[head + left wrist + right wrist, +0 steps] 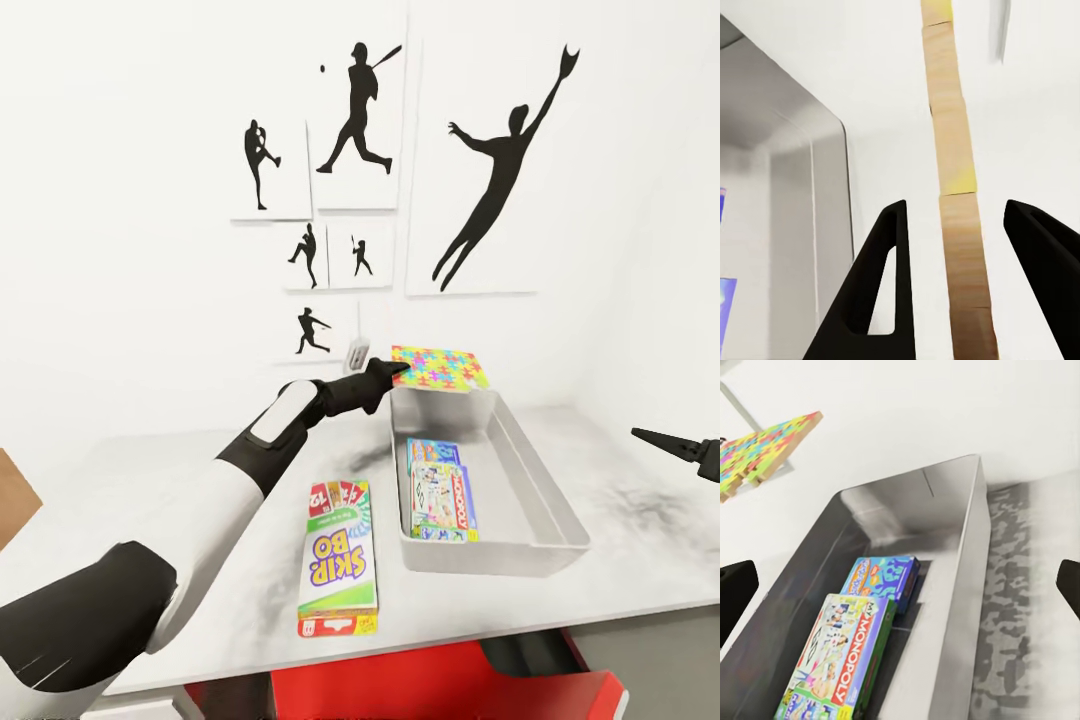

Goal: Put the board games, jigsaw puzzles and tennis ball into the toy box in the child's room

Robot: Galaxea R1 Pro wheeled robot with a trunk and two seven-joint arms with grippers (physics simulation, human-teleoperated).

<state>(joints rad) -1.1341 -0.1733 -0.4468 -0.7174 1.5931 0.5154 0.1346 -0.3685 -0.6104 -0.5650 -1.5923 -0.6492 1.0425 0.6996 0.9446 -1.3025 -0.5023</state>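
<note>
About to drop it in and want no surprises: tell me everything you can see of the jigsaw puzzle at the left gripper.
The jigsaw puzzle is a thin flat square of interlocking yellow, pink, green and blue pieces on a wood-coloured backing, its tan edge running between the left gripper fingers. It is raised and tilted above the toy box far end, near the wall. Whether the fingers press it cannot be told.

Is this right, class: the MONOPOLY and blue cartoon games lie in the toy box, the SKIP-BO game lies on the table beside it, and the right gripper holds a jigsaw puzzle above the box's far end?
One slip: the left gripper is the one at the jigsaw puzzle, not the right, as the head view shows; whether its fingers press it cannot be told. The right gripper hangs open and empty. The MONOPOLY game and blue cartoon game lie in the toy box; the SKIP-BO game lies on the table beside it.
</note>
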